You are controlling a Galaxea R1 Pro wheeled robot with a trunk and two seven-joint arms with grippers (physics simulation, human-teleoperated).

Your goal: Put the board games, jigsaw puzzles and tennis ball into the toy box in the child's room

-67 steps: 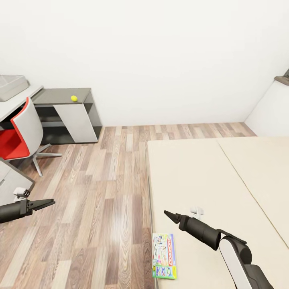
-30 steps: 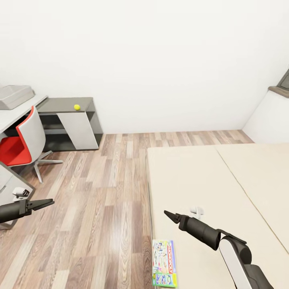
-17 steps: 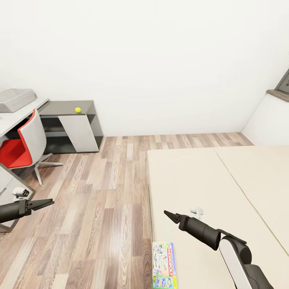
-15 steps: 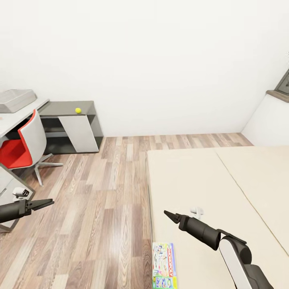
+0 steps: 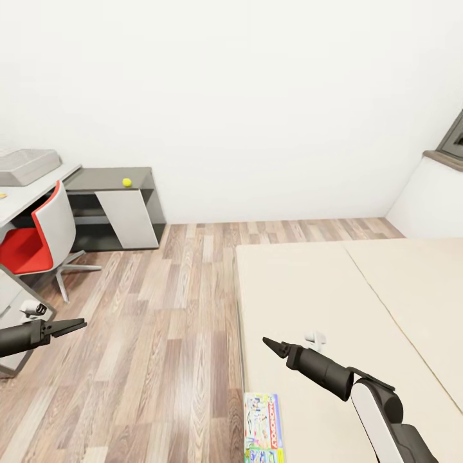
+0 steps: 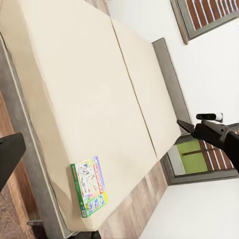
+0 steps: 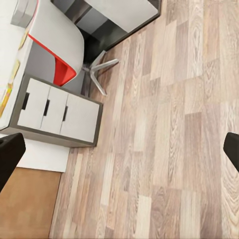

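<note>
One board game point(image 5: 262, 429) lies flat at the near left edge of the bed point(image 5: 334, 289), by the floor. As a stiff, light cardboard box it should slide on the mattress; a pinch across its overhanging long edge looks the best hold. One tennis ball point(image 5: 127, 182), small and prone to roll, sits on the dark far-left table point(image 5: 109, 180), with one toy box point(image 5: 26, 166) further left. The left gripper point(image 5: 74, 325) and right gripper point(image 5: 270, 344) each look open, grasping nothing.
</note>
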